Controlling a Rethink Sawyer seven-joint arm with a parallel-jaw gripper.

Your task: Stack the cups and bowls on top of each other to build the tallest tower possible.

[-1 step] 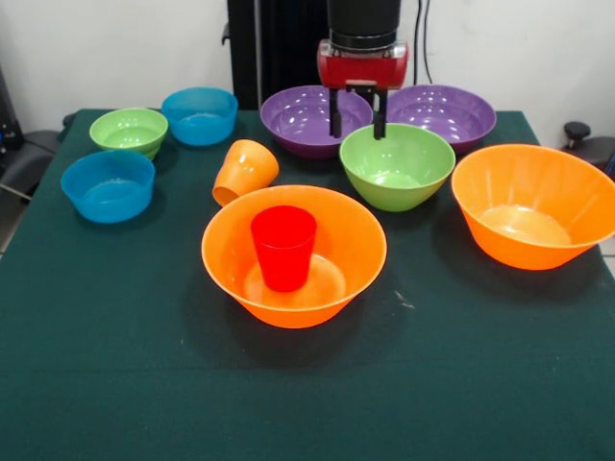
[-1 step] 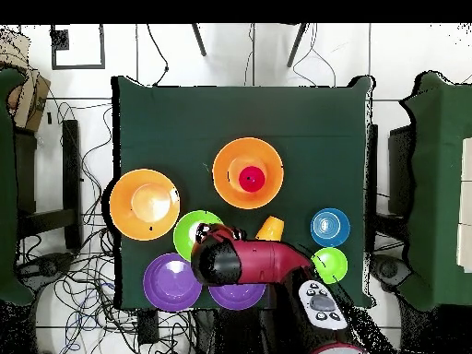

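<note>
- Gripper [image 1: 356,123]: top centre of the front view, red body with two dark fingers pointing down, a plain gap between them, nothing held. Tips hang over the left rim of the medium green bowl [image 1: 397,165].
- Medium green bowl: glossy, upright, empty; centre-right, just in front of the two purple bowls.
- Purple bowls: left one [image 1: 306,119] and right one [image 1: 447,113], wide and shallow, side by side along the upper edge of the table [image 1: 115,384]; the gripper shows between them.
- Central orange bowl [image 1: 294,252]: large, glossy, flared walls, mid-frame. Red cup [image 1: 283,247] stands in it mouth up on the bowl's floor, smooth-sided and widening toward the top.
- Orange cup [image 1: 244,171]: lying tipped on its side just upper left of the central bowl, apart from it.
- Second orange bowl [image 1: 534,204]: right edge of the frame, upright, empty, same flared shape.
- Small green bowl [image 1: 130,132]: upper left, upright, close beside a blue bowl [image 1: 200,115] to its right.
- Other blue bowl [image 1: 108,185]: left side, below the small green one, upright and empty.
- Overhead view: arm [image 2: 263,262] covers part of one purple bowl; red cup shows as a red disc centred in the orange bowl.
- No bowl is nested in another.
</note>
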